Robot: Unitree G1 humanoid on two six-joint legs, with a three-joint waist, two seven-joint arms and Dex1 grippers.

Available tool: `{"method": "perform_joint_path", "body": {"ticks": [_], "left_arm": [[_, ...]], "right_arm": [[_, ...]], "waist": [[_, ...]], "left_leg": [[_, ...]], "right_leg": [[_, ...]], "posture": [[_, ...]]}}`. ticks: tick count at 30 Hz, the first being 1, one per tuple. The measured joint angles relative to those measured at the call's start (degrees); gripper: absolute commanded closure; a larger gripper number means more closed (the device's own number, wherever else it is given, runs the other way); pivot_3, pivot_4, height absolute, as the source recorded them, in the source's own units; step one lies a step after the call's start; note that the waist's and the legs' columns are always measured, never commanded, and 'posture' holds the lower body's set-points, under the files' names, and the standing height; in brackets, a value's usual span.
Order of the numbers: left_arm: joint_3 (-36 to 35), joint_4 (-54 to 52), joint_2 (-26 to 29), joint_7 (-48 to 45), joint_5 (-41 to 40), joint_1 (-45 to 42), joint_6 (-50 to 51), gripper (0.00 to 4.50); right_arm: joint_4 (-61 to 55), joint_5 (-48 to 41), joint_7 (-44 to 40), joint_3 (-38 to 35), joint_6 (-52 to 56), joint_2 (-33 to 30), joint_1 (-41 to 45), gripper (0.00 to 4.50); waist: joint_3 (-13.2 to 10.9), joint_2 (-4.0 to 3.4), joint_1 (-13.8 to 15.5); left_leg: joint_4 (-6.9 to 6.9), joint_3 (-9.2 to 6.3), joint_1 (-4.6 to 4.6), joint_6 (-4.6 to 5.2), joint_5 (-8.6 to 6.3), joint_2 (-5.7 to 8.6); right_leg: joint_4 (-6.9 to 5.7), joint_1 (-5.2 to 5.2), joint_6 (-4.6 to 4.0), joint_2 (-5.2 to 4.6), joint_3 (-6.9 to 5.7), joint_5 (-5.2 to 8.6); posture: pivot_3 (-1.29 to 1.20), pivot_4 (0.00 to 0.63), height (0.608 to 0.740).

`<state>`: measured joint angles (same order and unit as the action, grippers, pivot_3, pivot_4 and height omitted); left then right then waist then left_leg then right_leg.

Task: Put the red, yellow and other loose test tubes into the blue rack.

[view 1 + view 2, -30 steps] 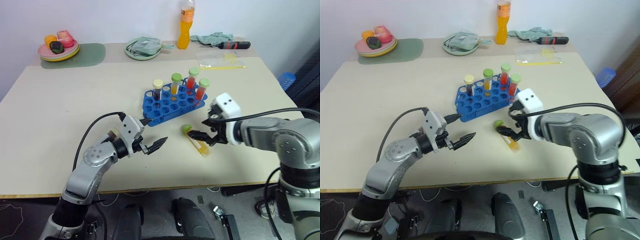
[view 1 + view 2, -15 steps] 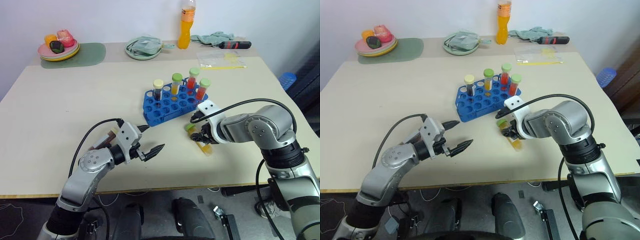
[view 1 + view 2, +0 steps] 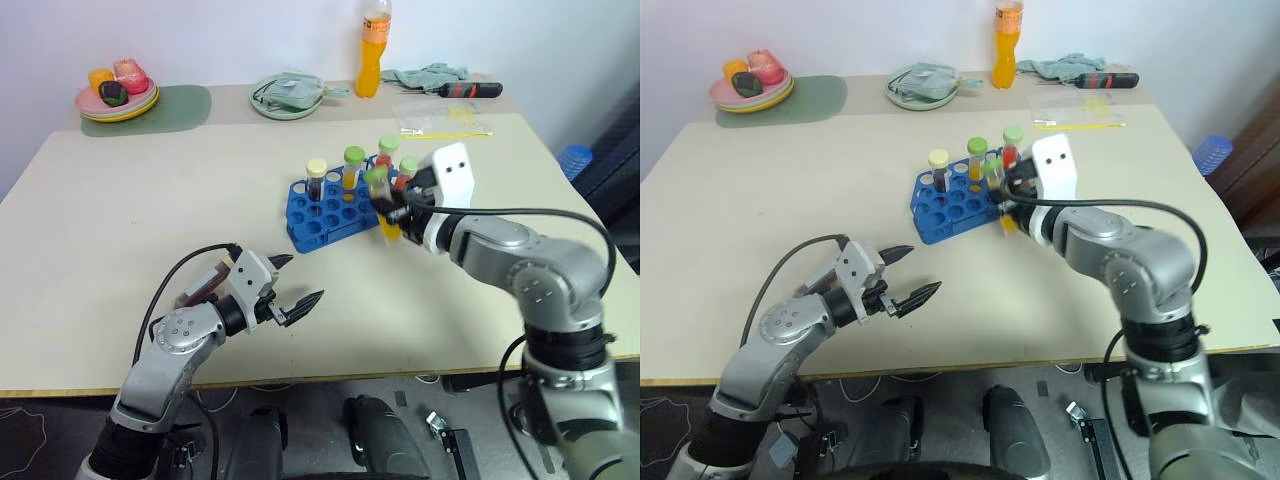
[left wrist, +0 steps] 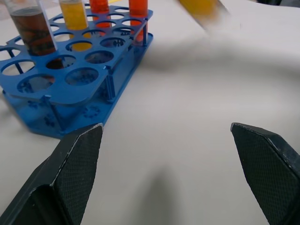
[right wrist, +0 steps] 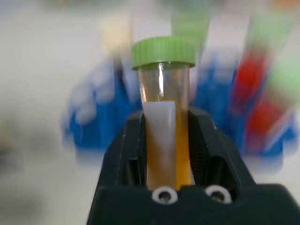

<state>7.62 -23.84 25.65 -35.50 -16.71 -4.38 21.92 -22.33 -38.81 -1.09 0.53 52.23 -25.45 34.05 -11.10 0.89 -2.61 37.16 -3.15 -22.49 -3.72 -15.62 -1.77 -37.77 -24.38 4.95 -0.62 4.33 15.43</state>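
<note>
The blue rack [image 3: 327,218] stands mid-table with several capped tubes upright in it: one dark, one yellow, two red. My right gripper [image 3: 392,207] is shut on a yellow test tube [image 5: 165,117] with a green cap [image 3: 375,178]. It holds the tube roughly upright in the air at the rack's right front corner. The tube sits between the black fingers [image 5: 204,140]. My left gripper [image 3: 295,282] hovers open and empty low over the table, in front of and left of the rack [image 4: 37,117]. Its fingers [image 4: 75,164] stand wide apart.
Along the back edge are a plate of food [image 3: 118,95] on a green mat [image 3: 170,108], a bowl with a cloth [image 3: 287,97], an orange bottle [image 3: 372,45], a screwdriver [image 3: 465,90] and a clear bag [image 3: 440,118].
My right gripper closed on the yellow tube that lay on the table, then lifted it and turned it upright beside the rack. The left gripper stayed open and barely moved.
</note>
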Motion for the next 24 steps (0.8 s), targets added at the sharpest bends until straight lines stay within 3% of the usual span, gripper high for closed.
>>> {"method": "perform_joint_path", "body": {"ticks": [4, 10, 24], "left_arm": [[0.18, 0.18, -0.02, -0.62, -0.13, -2.18, 0.18, 0.0], [0.12, 0.18, 0.43, -1.61, -0.24, -4.14, 0.72, 0.0], [-0.07, -1.09, 0.66, -1.26, -0.28, -2.75, 1.59, 0.0]], "right_arm": [[9.75, 12.27, -0.04, 1.23, -22.01, 9.45, -1.59, 3.77], [27.78, 21.96, -2.72, 2.92, -41.68, 17.61, -1.96, 3.77], [43.92, 29.27, -6.26, 1.44, -56.62, 21.12, 2.11, 3.77]], "waist": [[0.01, 0.01, -0.04], [0.0, -0.02, 0.02], [-0.01, -0.03, 0.0]], "left_leg": [[-0.01, 0.0, 0.04, -0.01, 0.0, -0.01], [-0.02, 0.01, 0.04, -0.01, 0.01, 0.0], [0.0, 0.0, 0.1, -0.02, 0.01, 0.0]], "right_leg": [[-0.03, 0.01, -0.01, 0.01, 0.0, -0.01], [-0.08, 0.0, -0.02, -0.02, 0.01, -0.01], [-0.19, 0.01, -0.03, -0.03, 0.01, -0.01]], "posture": [[0.0, 0.15, 0.74], [0.0, 0.15, 0.74], [0.0, 0.15, 0.74]]}}
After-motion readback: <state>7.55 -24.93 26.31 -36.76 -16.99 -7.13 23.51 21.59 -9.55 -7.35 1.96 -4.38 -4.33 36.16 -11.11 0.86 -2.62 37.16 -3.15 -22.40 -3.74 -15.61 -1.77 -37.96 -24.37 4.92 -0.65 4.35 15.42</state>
